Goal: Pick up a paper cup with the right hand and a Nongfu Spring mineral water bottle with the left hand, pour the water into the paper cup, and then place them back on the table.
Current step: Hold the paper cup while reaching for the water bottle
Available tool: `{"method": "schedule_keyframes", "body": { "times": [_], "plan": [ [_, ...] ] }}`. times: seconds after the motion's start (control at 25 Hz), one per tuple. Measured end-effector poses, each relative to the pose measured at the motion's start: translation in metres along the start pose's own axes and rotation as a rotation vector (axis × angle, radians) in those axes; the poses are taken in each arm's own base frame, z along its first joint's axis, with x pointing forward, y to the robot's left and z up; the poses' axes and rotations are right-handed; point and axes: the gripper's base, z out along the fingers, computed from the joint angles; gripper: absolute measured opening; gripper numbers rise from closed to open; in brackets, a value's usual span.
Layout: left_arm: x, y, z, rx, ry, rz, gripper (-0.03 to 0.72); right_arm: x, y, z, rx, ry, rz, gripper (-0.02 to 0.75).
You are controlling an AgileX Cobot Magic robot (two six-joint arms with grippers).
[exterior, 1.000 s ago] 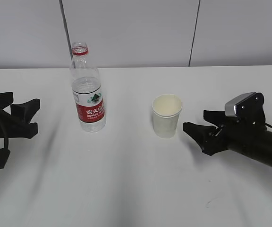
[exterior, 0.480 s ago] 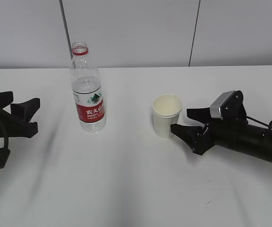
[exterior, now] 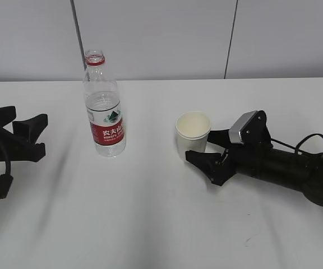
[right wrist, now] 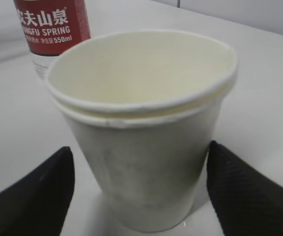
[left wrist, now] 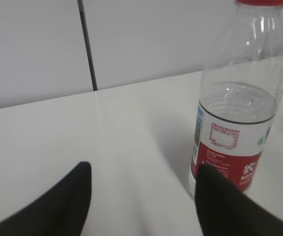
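Cream paper cup (exterior: 193, 133) between open pincer (exterior: 207, 150) fingers

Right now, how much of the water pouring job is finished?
Nothing is finished yet. The paper cup looks empty and the bottle stands uncapped on the table, untouched. In hand: the right hand has open fingers around the cup, not squeezing. The left hand waits beside the bottle. Left: gripping both, pouring, setting them back.
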Motion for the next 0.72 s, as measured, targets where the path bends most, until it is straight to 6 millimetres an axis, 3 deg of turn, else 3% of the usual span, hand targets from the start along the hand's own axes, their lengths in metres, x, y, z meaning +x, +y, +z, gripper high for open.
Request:
{"method": "schedule_keyframes", "body": {
  "times": [0.52, 0.72],
  "plan": [
    [0.007, -0.002, 0.004, 0.021, 0.015, 0.009, 0.424, -0.007, -0.007, 0.025, 0.037, -0.056, -0.012, 0.622],
    [0.006, -0.002, 0.004, 0.024, 0.001, 0.011, 0.424, 0.003, -0.009, 0.029, 0.036, -0.045, -0.001, 0.621]
  ]
}}
